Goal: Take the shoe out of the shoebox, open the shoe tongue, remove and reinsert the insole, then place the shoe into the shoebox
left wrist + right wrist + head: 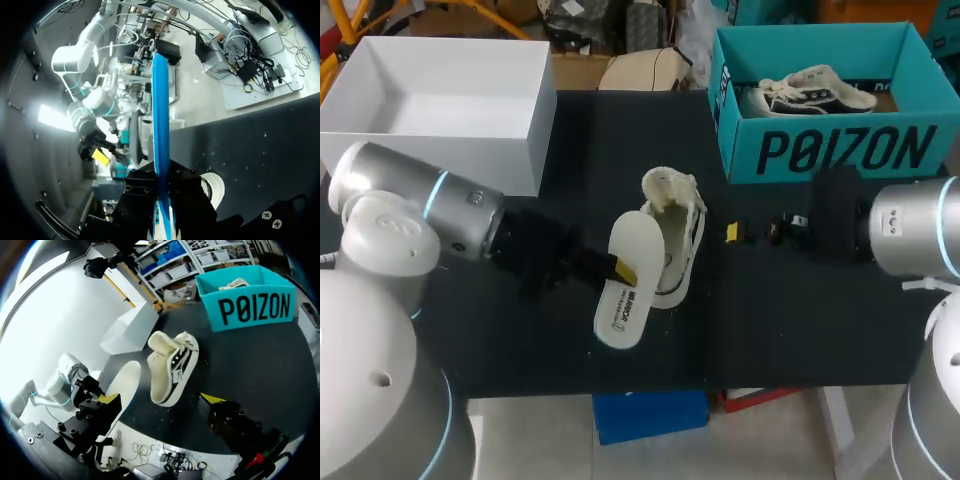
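Note:
A white insole (629,285) with a blue underside hangs over the table in front of the shoe, and my left gripper (620,268) is shut on its edge. In the left wrist view the insole (161,120) stands edge-on between the black fingers (185,200). The cream shoe (675,235) lies on the black table with its tongue pulled open. My right gripper (745,232) hovers open just right of the shoe, holding nothing. In the right wrist view its yellow tips straddle the near end of the shoe (172,365), with the insole (125,385) beside it.
The teal shoebox (820,150) stands at the back right with a second shoe (815,90) inside. An open white box (440,140) sits at the back left. The table's front edge (650,385) runs close below the insole.

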Motion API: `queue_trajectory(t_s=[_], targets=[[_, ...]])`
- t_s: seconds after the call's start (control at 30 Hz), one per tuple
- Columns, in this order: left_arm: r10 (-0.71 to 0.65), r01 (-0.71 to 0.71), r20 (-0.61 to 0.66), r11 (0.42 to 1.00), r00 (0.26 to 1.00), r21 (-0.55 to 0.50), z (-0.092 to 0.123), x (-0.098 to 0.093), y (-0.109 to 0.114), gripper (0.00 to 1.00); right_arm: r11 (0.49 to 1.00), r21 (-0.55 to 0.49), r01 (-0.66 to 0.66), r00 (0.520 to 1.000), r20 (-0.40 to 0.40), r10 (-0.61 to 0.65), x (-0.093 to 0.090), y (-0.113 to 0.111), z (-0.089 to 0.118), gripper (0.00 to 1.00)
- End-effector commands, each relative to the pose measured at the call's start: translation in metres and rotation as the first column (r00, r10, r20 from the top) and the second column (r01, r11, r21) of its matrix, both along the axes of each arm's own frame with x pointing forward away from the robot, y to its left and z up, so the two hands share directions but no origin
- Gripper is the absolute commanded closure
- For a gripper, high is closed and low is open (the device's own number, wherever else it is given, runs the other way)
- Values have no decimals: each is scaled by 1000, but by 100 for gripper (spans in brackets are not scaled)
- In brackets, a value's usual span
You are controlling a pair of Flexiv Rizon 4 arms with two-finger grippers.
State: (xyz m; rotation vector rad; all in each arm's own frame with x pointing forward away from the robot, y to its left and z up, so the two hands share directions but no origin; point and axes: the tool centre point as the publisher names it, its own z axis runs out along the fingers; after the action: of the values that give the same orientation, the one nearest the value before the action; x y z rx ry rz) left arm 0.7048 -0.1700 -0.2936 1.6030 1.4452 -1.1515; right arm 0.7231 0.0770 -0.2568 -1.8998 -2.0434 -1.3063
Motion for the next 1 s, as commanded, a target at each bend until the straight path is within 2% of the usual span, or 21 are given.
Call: queue_trajectory(t_s=[0.03,0.23,0.47,0.5,0.7,1.0], targets=[[-7,7,-2,999,1000,48,-4,-3,-5,100,1000,5,13,1000,5,-13,-28,-19,6,0],[3,-1,-21,997,1000,72,-12,-9,-6,100,999,-36,29,1000,5,-29,-45,-33,8,0],[-6,10,-50,996,999,92,-16,-10,-11,100,999,-36,29,1000,5,-29,-45,-33,8,0],[-22,27,-69,997,997,77,-16,-9,-12,100,999,-36,29,1000,5,-29,-45,-33,8,0],[-93,120,-161,979,983,165,-29,-5,-17,100,999,-36,29,1000,5,-29,-45,-33,8,0],[-160,195,-205,967,966,166,-41,12,-19,100,999,-36,29,1000,5,-29,-45,-33,8,0]])
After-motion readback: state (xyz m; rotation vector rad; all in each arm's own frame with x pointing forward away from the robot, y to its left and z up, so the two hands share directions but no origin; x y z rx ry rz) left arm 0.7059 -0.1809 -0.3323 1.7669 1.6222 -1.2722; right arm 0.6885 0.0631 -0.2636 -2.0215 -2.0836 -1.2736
